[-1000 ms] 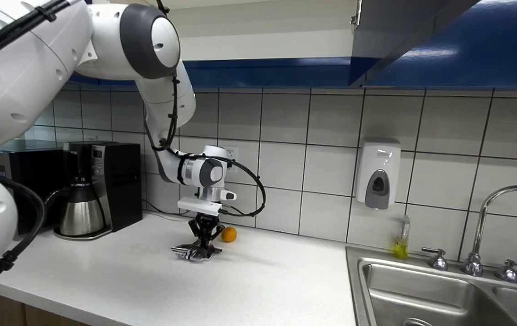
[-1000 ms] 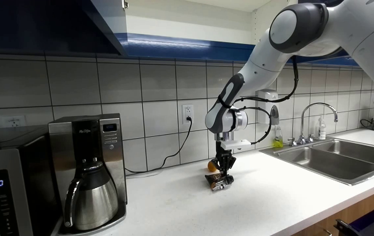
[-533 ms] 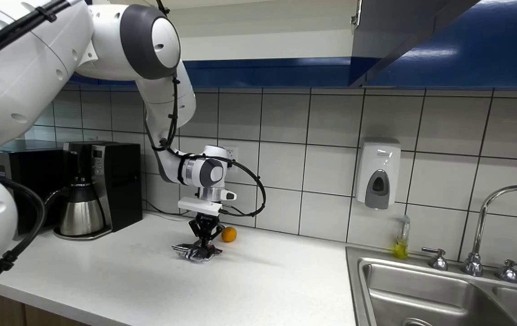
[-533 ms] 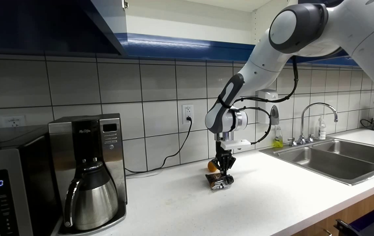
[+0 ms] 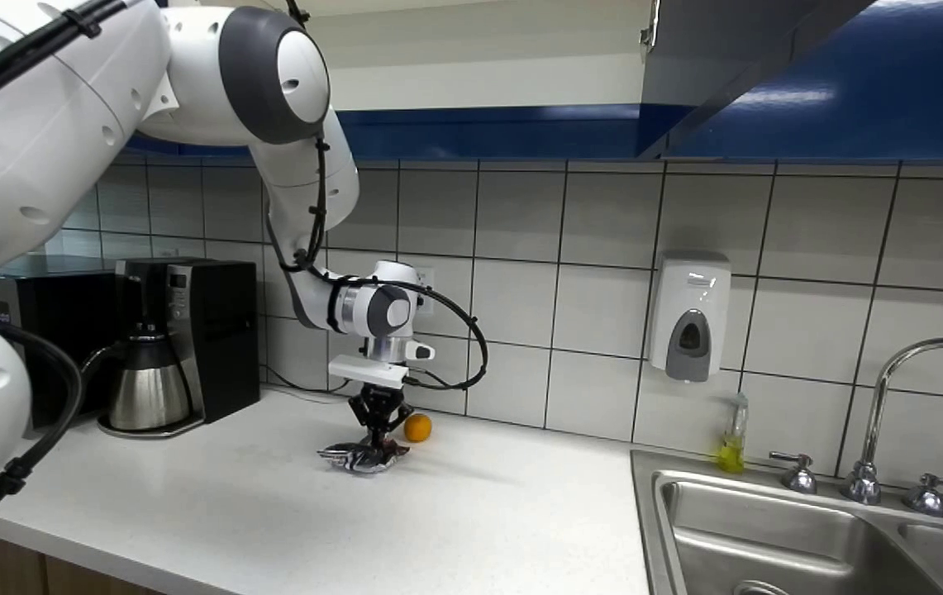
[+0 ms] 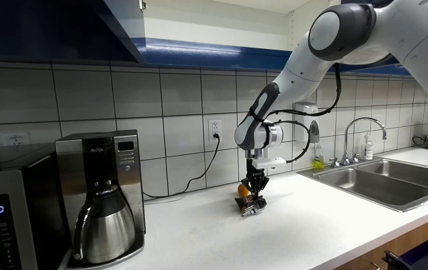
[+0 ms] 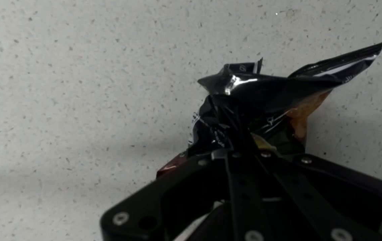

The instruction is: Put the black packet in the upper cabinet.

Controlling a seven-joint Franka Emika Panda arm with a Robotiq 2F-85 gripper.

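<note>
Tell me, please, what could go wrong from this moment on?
The glossy, crumpled black packet might slip from the gripper shut on it. The orange ball, near the gripper, could be knocked and roll. When lifted, the packet may catch on the blue bottom edge of the upper cabinet.

In both exterior views the microwave [image 6: 37, 210] stood just left of the coffee maker [image 6: 101, 165], which held a steel carafe [image 6: 110, 232]. Right of the coffee maker were a wall outlet [image 6: 214, 126] and, on the white counter [image 6: 214, 240], a small orange ball [image 5: 417, 427]. Well apart from it on that side were a soap dispenser [image 5: 690, 297], a bottle of yellow liquid [image 5: 732, 446] and a steel sink [image 5: 653, 512].
</note>
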